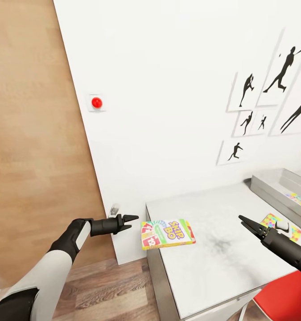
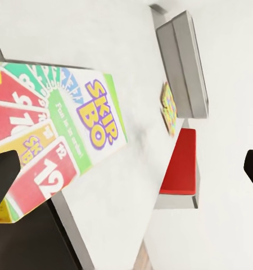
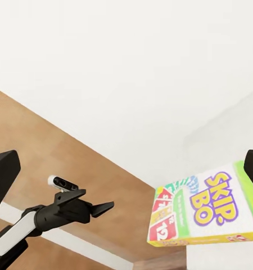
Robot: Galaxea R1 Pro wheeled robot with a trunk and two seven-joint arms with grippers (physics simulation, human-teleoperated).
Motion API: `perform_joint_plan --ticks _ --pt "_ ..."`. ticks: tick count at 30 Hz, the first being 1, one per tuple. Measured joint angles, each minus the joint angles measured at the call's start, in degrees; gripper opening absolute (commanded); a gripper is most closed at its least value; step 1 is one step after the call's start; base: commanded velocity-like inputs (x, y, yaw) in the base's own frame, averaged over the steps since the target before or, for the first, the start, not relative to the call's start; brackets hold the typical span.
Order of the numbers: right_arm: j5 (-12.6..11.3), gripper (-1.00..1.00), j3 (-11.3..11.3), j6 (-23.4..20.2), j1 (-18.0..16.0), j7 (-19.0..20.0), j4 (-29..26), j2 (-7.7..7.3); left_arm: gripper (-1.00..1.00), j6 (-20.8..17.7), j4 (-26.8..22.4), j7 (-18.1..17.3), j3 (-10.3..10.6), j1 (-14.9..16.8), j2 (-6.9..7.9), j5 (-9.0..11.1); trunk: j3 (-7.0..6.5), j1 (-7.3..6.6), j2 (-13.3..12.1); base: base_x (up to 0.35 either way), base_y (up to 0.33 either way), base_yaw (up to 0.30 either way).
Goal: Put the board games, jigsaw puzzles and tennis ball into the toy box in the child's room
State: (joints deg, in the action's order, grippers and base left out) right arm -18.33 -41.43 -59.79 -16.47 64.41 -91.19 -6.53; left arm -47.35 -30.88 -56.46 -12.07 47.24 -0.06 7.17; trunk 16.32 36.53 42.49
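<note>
While the Skip-Bo box [image 1: 167,233] overhangs the table [image 1: 221,249], the left gripper [image 1: 131,219] seems spread beside it.

"SKIP-BO" in yellow letters edged with purple, printed on the lid of the board game [image 1: 167,233] lying at the table's [image 1: 221,249] left edge; same lettering readable in the left wrist view [image 2: 59,143] and the right wrist view [image 3: 208,211]. On the red card pictured on the lid, a white "12", plain in both wrist views. On the yellow card beside it, a small "SKIP-BO" again, partly legible. Along the green band under the title, a line of small print, partly legible. More digits on the fanned cards at the lid's corner, too unclear to name.
</note>
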Motion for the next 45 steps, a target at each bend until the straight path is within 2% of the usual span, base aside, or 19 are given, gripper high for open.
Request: perform_joint_plan --ticks 18,27,36,45 --pt "0.01 1.00 0.00 0.00 0.00 0.00 0.01 -0.05 1.00 0.26 2.82 -0.33 -0.08 0.00 0.15 0.23 3.24 3.96 7.23 0.000 0.000 0.000" --pt "0.16 1.00 0.00 0.00 0.00 0.00 0.00 0.02 1.00 0.35 2.90 -0.57 -0.19 -0.02 0.12 1.19 4.86 5.94 10.85 0.000 0.000 0.000" --pt "0.46 1.00 0.00 0.00 0.00 0.00 0.02 0.28 1.00 0.51 2.88 -0.50 -3.06 -0.06 0.06 1.23 6.48 7.91 14.46 0.000 0.000 0.000" --pt "0.67 1.00 0.00 0.00 0.00 0.00 0.03 0.42 1.00 0.53 2.82 -0.16 -3.54 -0.06 0.02 1.23 8.10 9.89 18.07 0.000 0.000 0.000"
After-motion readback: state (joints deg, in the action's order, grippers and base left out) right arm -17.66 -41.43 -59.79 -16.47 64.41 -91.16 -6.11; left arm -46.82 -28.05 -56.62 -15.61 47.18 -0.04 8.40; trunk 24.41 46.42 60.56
